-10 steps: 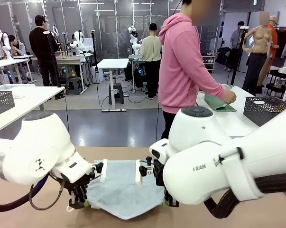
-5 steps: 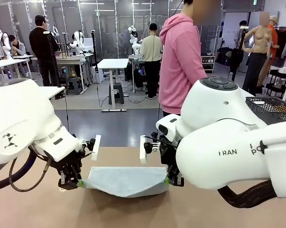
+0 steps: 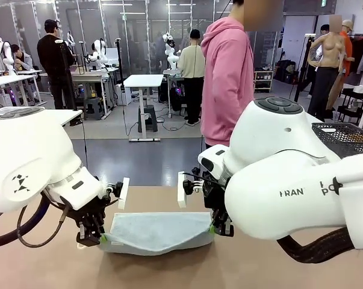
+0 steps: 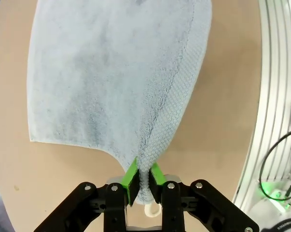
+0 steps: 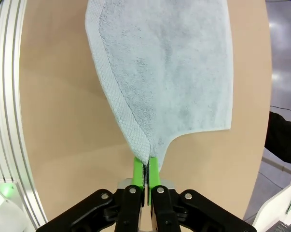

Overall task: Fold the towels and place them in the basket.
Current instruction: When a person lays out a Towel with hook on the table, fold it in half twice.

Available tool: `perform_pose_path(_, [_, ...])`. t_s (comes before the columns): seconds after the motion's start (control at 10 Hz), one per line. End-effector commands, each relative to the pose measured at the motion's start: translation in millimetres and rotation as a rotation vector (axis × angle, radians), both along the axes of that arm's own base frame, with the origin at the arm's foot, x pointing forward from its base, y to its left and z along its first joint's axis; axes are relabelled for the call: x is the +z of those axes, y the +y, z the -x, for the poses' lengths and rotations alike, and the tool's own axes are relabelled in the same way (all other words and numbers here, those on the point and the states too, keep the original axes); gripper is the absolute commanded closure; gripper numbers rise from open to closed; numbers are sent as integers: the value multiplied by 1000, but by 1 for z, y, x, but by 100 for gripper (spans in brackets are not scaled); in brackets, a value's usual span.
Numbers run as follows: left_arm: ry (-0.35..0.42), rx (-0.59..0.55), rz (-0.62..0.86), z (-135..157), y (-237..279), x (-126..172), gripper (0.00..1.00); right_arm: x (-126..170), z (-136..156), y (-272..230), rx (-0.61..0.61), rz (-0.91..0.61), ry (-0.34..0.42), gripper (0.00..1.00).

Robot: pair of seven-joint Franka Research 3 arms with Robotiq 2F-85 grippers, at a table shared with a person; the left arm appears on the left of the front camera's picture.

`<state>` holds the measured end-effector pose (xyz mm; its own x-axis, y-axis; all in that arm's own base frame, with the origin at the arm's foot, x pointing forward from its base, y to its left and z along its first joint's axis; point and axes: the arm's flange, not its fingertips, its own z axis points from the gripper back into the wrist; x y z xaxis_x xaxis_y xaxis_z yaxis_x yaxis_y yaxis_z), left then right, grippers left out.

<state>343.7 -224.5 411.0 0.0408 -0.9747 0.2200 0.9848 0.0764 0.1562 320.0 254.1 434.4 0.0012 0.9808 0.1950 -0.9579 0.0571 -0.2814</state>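
Quick status from my end: I'd call this early days, somewhere in the first fold of one towel (image 3: 157, 232). It's the pale blue-grey one, sitting low on the brown table (image 3: 169, 271) between the two arms, with a corner in each gripper.

The left jaws are pressed together on one corner. In the left wrist view the green pads (image 4: 131, 176) squeeze a bunched bit of the hem, and the rest of the cloth (image 4: 111, 72) runs away from them over the table. Same deal with the right jaws: clamped tight on the other corner, hem running straight up out of the pinch, cloth (image 5: 169, 63) fanning out beyond.

From the front it reads like the held edge is lifted a bit and the middle sags onto the table, so it looks doubled over but not flat or squared up. I can't tell from here whether the edges line up.

What's left, as far as I can judge: finish and flatten this fold, probably fold again, then carry it to the dark mesh basket (image 3: 344, 135), which is well off to the right behind my right arm. I can't see into it from this angle. A person (image 3: 229, 78) in a pink hoodie stands at the far side, hands not on my towel.
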Motion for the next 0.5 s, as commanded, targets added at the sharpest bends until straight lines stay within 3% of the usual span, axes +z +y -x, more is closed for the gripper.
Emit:
perform_pose_path(0.0, [42, -49, 15, -22, 0, 10, 91, 0, 0, 0, -1, -1, 1, 95])
perform_pose_path(0.4, [111, -117, -3, -103, -8, 8, 91, 1, -59, 11, 12, 60, 34, 95])
